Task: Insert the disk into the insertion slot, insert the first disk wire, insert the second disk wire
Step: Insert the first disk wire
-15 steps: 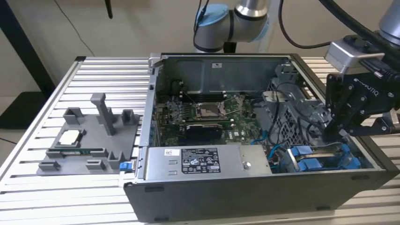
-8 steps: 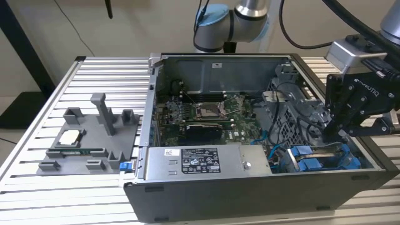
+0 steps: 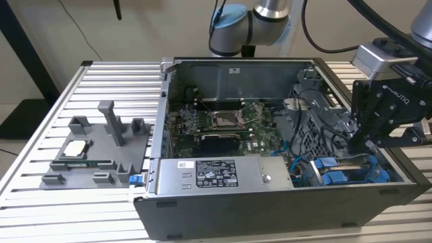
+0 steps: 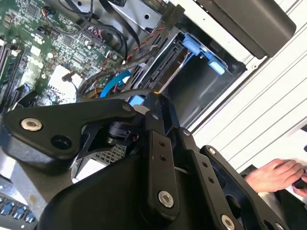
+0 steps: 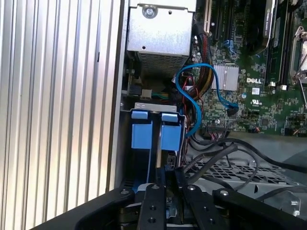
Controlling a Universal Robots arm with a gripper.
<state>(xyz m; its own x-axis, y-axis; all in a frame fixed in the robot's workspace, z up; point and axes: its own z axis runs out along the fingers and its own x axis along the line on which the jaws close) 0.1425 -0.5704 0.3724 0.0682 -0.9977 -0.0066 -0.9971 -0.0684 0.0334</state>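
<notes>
My gripper (image 3: 361, 147) hangs inside the open computer case, at the exterior view's right, directly over the insertion slot (image 3: 351, 174). Its fingers (image 5: 161, 184) stand shut, and what lies between the tips I cannot make out. The gripper (image 5: 170, 168) points down at two blue tabs (image 5: 142, 129) of the drive bay, with a thin silver edge running between them. I take this edge for the disk (image 5: 156, 155), seated in the slot. A blue wire (image 5: 192, 81) loops from the motherboard toward the bay. In the second wrist view the gripper (image 4: 144, 101) sits close to this blue wire (image 4: 115, 79).
A grey power-supply box (image 3: 216, 174) with a white sticker fills the case's front. Black and red cables (image 5: 216, 153) crowd a perforated cage beside the bay. A grey fixture (image 3: 94, 152) with small parts lies at the exterior view's left. A person's hand (image 4: 278, 175) rests outside the case.
</notes>
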